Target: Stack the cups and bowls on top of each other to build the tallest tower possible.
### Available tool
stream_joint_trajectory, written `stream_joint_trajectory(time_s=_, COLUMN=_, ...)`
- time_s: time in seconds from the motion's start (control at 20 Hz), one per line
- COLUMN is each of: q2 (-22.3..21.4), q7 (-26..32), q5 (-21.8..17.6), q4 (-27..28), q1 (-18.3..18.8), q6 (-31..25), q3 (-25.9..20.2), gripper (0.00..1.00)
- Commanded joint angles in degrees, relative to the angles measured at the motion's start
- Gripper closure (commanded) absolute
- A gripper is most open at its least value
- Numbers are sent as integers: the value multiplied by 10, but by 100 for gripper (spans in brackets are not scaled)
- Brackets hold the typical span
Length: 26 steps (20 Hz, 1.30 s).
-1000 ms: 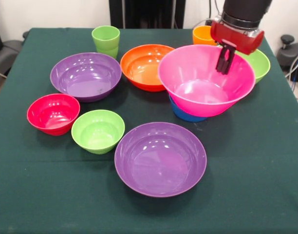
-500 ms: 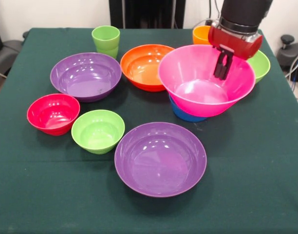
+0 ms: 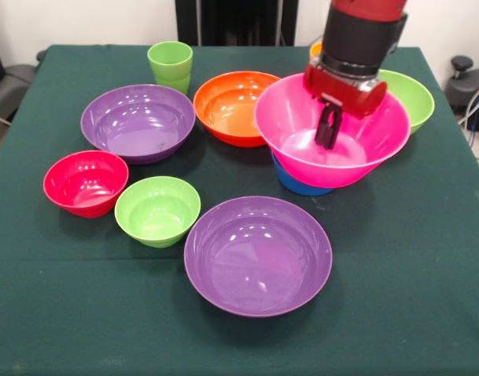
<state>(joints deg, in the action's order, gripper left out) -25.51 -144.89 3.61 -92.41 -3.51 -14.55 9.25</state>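
Note:
The huge pink bowl (image 3: 298,125) sits tilted on the small blue bowl (image 3: 291,182), right of centre. My gripper (image 3: 327,135) reaches down inside the pink bowl, its fingers close together and holding nothing. The large lime green bowl (image 3: 412,96) lies behind the pink one. The orange cup (image 3: 315,49) is mostly hidden behind my arm. The light green cup (image 3: 170,64) stands at the back left. The large orange bowl (image 3: 228,106) and one purple bowl (image 3: 138,121) lie mid-table. The other purple bowl (image 3: 257,254) lies in front.
A small red bowl (image 3: 85,182) and a small lime green bowl (image 3: 157,209) sit side by side at the left. Everything rests on the dark green table (image 3: 67,313). The robot's black pedestal (image 3: 235,22) stands behind the far edge.
My gripper has moved left and down, from the pink bowl's right rim to deeper inside it. The bowls and cups have not moved.

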Motion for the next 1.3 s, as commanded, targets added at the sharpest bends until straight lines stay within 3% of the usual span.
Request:
stream_joint_trajectory(time_s=0.05, q2=70, q7=11, q5=-52, q4=10, q1=17, q6=65, q3=-71, gripper=100)
stream_joint_trajectory(time_s=0.2, q2=66, q7=13, q5=-64, q4=-12, q1=30, q6=81, q3=-78, gripper=100)
stream_joint_trajectory(time_s=0.35, q2=19, q7=20, q5=-85, q4=-81, q1=49, q6=73, q3=-85, gripper=100)
stream_joint_trajectory(time_s=0.65, q2=-60, q7=-5, q5=-96, q4=-180, q1=43, q6=43, q3=-73, gripper=100)
stream_joint_trajectory(time_s=1.0, q2=-91, q7=-3, q5=-95, q4=-218, q1=56, q6=32, q3=-87, gripper=100)
stream_joint_trajectory(time_s=1.3, q2=-98, q7=-36, q5=-76, q4=-246, q1=28, q6=49, q3=-82, gripper=100)
